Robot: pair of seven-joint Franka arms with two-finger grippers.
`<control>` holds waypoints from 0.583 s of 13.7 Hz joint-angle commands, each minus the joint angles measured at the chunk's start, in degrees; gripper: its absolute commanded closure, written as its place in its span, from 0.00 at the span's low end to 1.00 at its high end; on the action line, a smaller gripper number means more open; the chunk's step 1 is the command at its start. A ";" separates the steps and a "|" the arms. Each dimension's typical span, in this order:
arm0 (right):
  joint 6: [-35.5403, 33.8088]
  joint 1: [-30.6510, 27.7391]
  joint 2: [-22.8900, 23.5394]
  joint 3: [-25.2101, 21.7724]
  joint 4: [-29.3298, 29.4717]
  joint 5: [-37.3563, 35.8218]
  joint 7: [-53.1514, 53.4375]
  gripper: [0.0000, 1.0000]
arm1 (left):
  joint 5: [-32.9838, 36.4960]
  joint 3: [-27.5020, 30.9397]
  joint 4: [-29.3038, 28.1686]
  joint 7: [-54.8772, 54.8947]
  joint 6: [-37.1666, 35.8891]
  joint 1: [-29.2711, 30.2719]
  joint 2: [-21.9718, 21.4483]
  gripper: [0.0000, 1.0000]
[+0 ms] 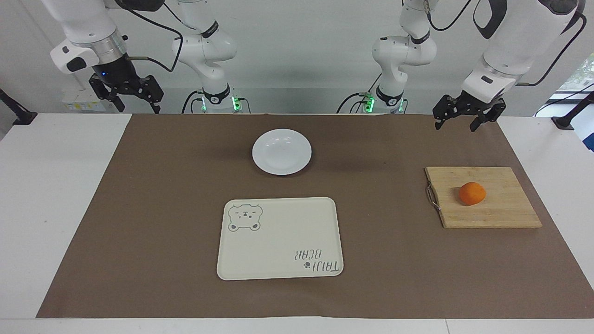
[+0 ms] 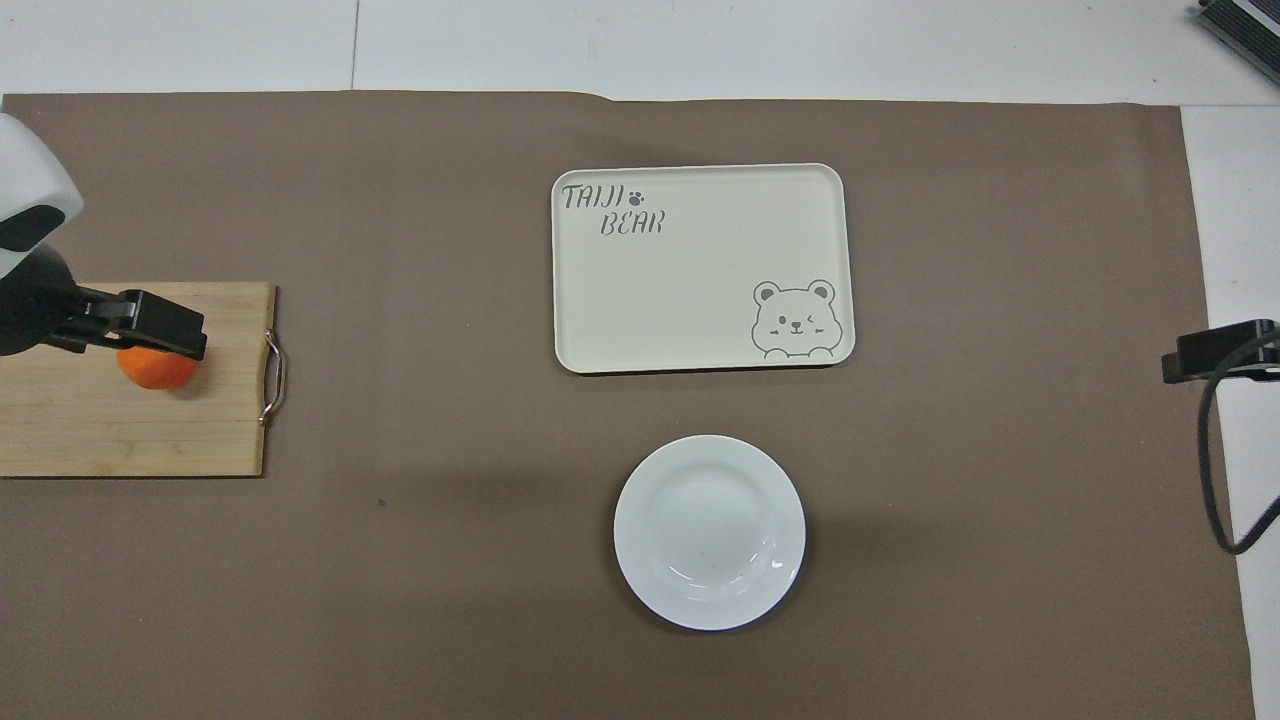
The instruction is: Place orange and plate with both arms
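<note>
- Nothing picked up yet from where I sit. Both arms are up in the air at their own end of the table, carrying nothing.
- Left gripper [image 1: 464, 121]: jaws spread wide and empty, hanging high over the middle of the mat's depth, at the left arm's end. From above it overlaps the orange [image 2: 155, 368], but the facing view shows clear air between them, so no contact.
- Right gripper [image 1: 131, 97]: also spread wide and empty, high over the right arm's end, about midway along that side. Only its tip shows at the edge of the overhead view.
- The orange sits loose on the cutting board [image 1: 496, 208], roughly mid-board, at the left arm's end of the table. I read that as the left arm's pick: it is the arm on that side.
- Plate [image 1: 281, 151]: flat on the brown mat [image 1: 153, 222], mid-table, nearer the robots than the tray [image 1: 278, 241], apart from it, nothing on it. Probably the right arm's job.
- Tray is bare, bear drawing and lettering fully visible. My guess is that it is the drop spot for plate and orange.
- Risks I see: the orange is round and can roll off the board if nudged sideways; the plate is glossy and shallow, so a rim grip could slip.
</note>
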 commanded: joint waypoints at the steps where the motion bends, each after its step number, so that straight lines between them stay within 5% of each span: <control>1: -0.58 -0.19 0.65 0.85 1.10 -1.20 -1.18 0.00 | 0.20 -0.06 -0.56 0.80 -0.42 0.60 -0.46 0.00; 8: -0.15 -0.10 0.04 0.94 -0.13 -2.52 -1.36 0.00 | -0.85 -0.06 -0.74 0.72 -0.15 1.57 -0.55 0.00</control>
